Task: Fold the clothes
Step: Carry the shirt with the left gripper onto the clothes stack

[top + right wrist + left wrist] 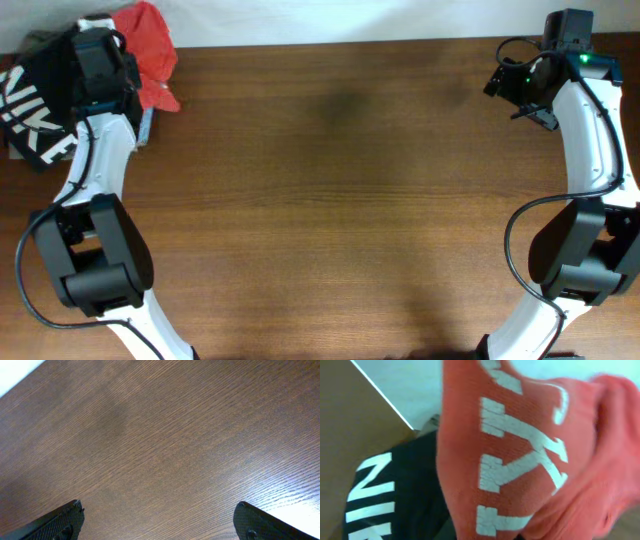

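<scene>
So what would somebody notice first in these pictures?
The bright red shirt, bunched up at the far left corner of the table, with big white letters on it. Right beside it lies a black NIKE top. The right gripper hangs open over the brown wood.

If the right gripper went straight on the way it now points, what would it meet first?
The bare wooden table top. The right gripper, jaws open, looks down onto plain wood with nothing in between. How far off the surface lies is unclear.
</scene>
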Action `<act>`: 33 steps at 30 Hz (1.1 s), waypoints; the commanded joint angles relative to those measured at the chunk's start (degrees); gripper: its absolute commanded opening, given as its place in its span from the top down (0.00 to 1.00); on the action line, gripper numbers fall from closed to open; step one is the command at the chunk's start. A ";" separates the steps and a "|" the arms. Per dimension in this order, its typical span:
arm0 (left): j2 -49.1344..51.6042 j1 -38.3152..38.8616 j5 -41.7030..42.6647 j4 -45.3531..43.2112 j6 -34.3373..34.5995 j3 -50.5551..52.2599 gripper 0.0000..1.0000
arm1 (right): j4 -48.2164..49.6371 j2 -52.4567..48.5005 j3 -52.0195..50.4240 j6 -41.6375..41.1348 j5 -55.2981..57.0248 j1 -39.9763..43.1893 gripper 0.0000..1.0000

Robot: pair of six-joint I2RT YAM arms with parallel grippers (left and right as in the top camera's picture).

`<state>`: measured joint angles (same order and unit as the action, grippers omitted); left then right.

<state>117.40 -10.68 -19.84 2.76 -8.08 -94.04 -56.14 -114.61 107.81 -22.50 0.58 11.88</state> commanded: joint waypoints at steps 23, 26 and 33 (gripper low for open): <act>0.00 -18.91 17.81 2.25 13.68 -3.96 0.70 | 0.00 0.46 0.85 -0.31 0.11 0.20 0.01; 1.20 -16.15 20.63 0.37 13.11 -3.93 0.96 | -0.02 0.46 0.85 -0.31 0.11 0.20 0.01; 14.62 -15.28 15.93 -4.46 4.33 -8.20 0.92 | -0.02 0.46 0.85 -0.31 0.09 0.20 0.01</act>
<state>126.89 -25.34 -1.30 -0.93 0.97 -98.50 -56.21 -114.61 107.79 -22.46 0.58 11.88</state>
